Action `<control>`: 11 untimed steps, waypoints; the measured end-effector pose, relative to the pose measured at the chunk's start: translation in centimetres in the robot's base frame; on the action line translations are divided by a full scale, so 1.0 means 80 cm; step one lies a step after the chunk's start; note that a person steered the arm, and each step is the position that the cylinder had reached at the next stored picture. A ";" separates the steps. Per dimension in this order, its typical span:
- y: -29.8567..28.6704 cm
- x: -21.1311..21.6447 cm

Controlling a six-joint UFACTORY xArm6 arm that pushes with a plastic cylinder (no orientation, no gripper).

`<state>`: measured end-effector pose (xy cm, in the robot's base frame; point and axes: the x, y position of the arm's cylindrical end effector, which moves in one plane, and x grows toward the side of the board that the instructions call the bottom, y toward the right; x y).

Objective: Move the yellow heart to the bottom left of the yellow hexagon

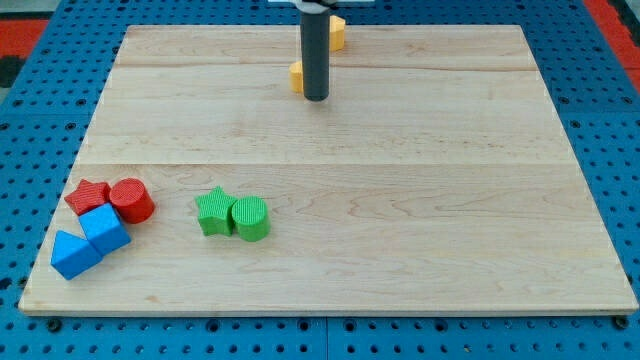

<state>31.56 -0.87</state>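
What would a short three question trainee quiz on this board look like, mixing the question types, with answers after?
1. True or false: my tip touches a green block.
2. How many blue blocks are on the board?
3. Which block sits right beside the green star? A) red cylinder B) green cylinder C) blue cube

Key: 1. False; it is at the view's top, by the partly hidden yellow block. 2. Two. 3. B, the green cylinder.
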 end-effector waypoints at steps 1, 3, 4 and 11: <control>0.000 -0.047; -0.034 0.006; -0.075 -0.007; 0.091 0.157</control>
